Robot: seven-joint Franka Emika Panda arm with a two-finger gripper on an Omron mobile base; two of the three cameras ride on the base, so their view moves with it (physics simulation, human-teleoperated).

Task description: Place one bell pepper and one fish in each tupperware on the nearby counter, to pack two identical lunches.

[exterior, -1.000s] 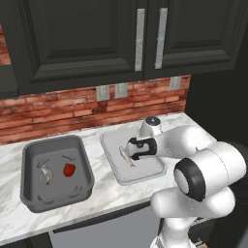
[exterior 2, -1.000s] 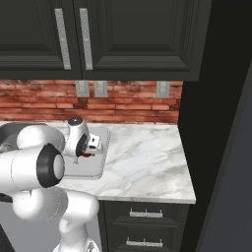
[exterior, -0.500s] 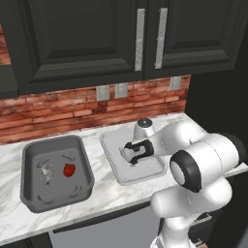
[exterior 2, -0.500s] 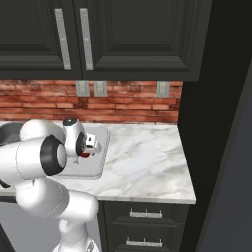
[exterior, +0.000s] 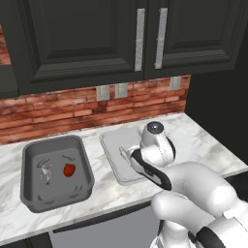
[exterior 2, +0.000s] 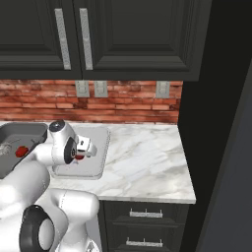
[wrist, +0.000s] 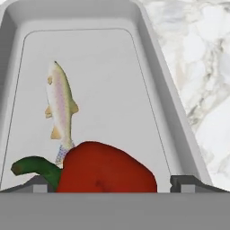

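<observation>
A long white marble counter point(exterior: 203, 145) with grey veins runs under dark cabinets and a red brick wall. On it sit two containers, side by side but apart: a deep dark grey tub point(exterior: 29, 162) to the left and a shallow, flat light grey tray point(exterior: 112, 147) to the right. The tub holds a small red bell pepper point(exterior: 69, 170) and a pale fish point(exterior: 47, 173) lying just beside it. The white robot arm reaches over the tray, and its hand point(wrist: 114, 183) hangs low above the tray floor with the two dark fingers point(wrist: 188, 183) spread wide, one on either side of a glossy red bell pepper with a green stem point(wrist: 108, 170) — nothing looks pinched. Just beyond that pepper, touching or nearly touching its stem end, lies a slim speckled fish with a pinkish stripe point(wrist: 60, 105). Both lunches now look filled, so the step in hand appears to be letting go. To do it well, lift the hand straight away from the tray with the fingers kept apart — any sideways drift could nudge the pepper into the fish or against the tray's low rim.
</observation>
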